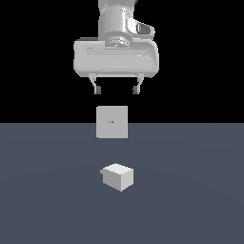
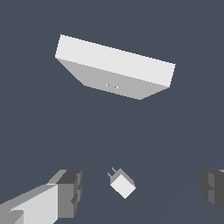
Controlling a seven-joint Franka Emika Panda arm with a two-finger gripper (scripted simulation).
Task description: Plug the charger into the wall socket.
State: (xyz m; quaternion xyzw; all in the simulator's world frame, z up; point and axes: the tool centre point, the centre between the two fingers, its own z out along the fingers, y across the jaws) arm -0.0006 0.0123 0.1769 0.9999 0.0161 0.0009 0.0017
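The charger [image 1: 117, 176] is a small white block lying on the grey floor, nearer the camera than the socket. In the wrist view the charger [image 2: 123, 185] shows two short prongs at one end. The wall socket [image 1: 112, 122] is an upright white square plate with two golden dots, standing behind the charger; the wrist view shows the wall socket [image 2: 114, 68] from above. My gripper [image 1: 116, 89] hangs open high above both, holding nothing. One dark fingertip [image 2: 70, 191] shows well apart from the other, with the charger lying between them far below.
A flat grey floor [image 1: 190, 190] spreads all around the two objects. Behind it the background is black.
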